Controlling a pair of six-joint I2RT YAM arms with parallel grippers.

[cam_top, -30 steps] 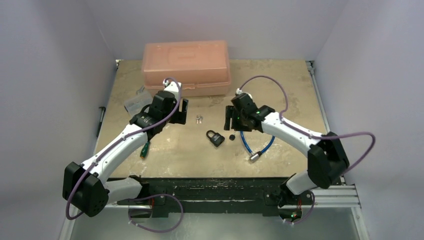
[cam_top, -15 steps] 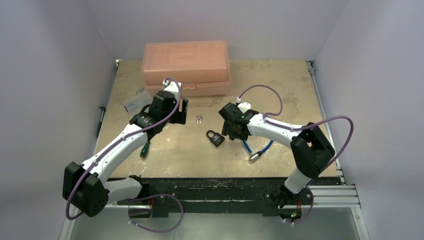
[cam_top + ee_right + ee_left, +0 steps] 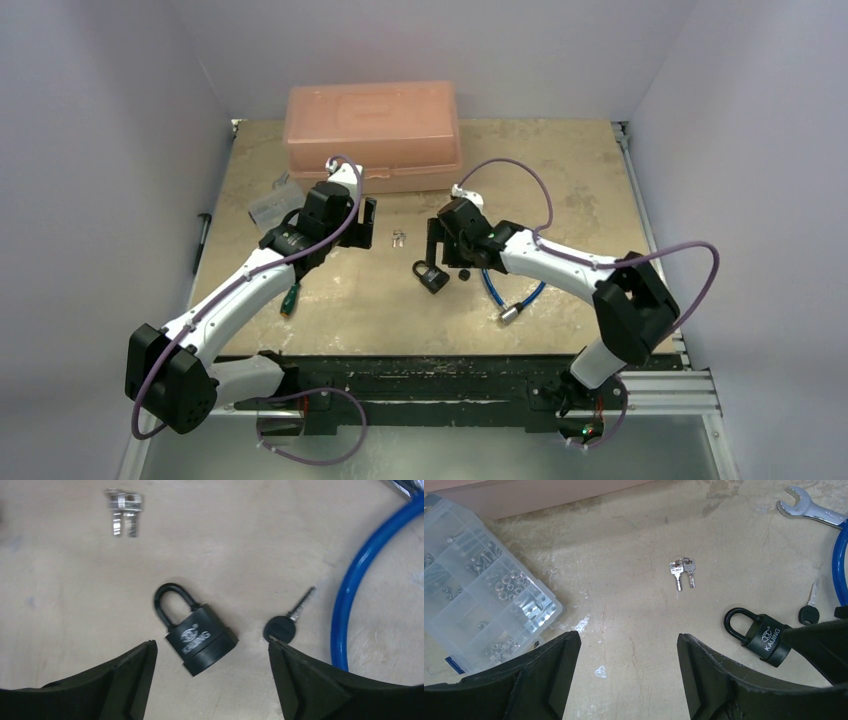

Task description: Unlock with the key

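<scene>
While my left claw (image 3: 626, 647) hung spread and empty just where it had been a second before, above the desk (image 3: 634, 555) near the bunch of silver keys (image 3: 683, 572), my right arm had swung leftward. A second earlier my right claw (image 3: 436, 244) had hovered farther right. Half a second earlier it had sat over the key, hiding it from the top camera. Now it hung above the black padlock (image 3: 197, 637), its fingers (image 3: 320, 685) wide apart and gripping nothing. The black padlock lay flat on the desk between them, shackle toward the far side, in the same spot as before. The key (image 3: 288, 621) lay uncovered again, just right of the black padlock. Its round black head was just beside one of my fingers, and its blade pointed toward the blue cable (image 3: 357, 575), which had not shifted either.
</scene>
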